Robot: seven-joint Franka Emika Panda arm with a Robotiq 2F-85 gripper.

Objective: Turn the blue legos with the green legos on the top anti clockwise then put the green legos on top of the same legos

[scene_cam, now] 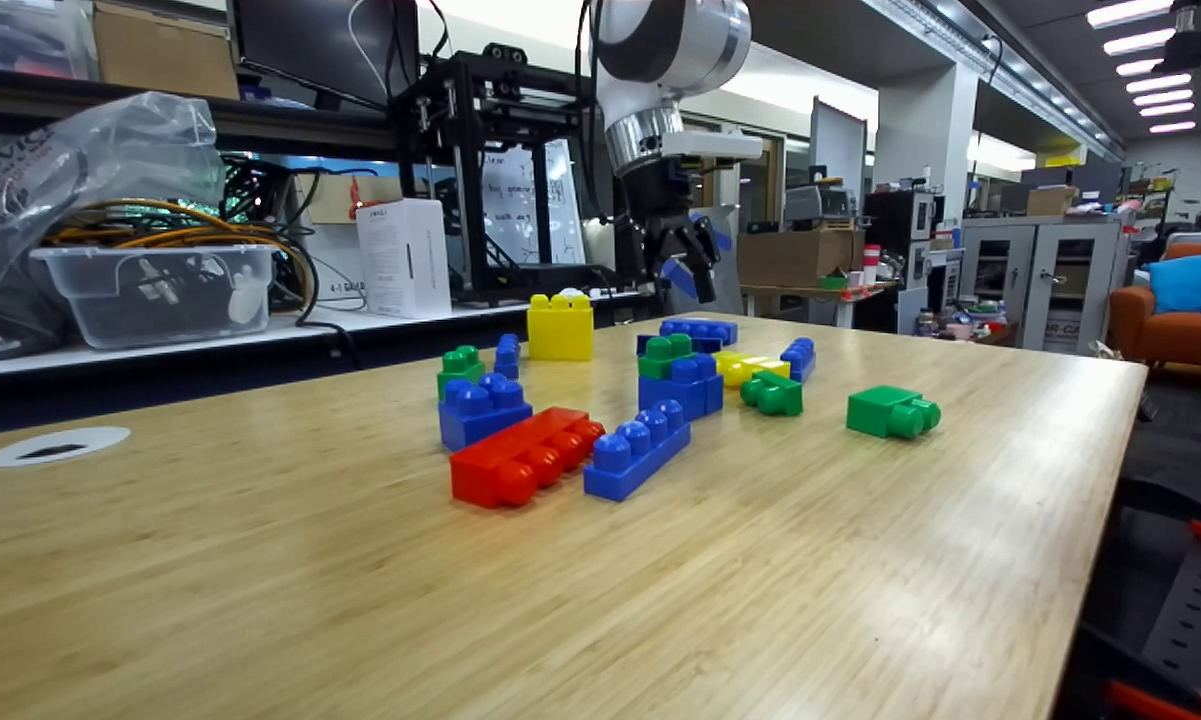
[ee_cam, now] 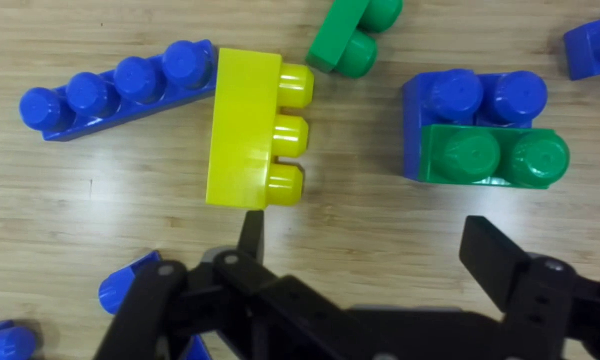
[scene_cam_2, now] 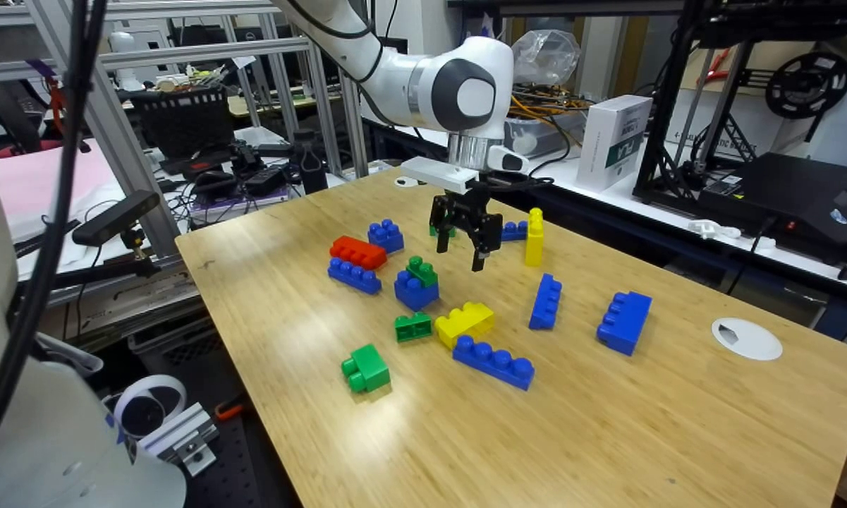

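Note:
The blue legos form a compact studded block upright on the table, seen in both exterior views. On one half of their top sit the green legos, a small brick with two studs. From above in the wrist view, the green legos cover the lower row, while two studs of the blue legos stay bare. My gripper hangs over the table, apart from this stack. Its fingers are wide apart in the wrist view, with only tabletop between them.
Close to the stack lie a yellow brick, a small green brick and a blue bar. A red brick and another blue block are beyond. A tall yellow block stands near the table's edge.

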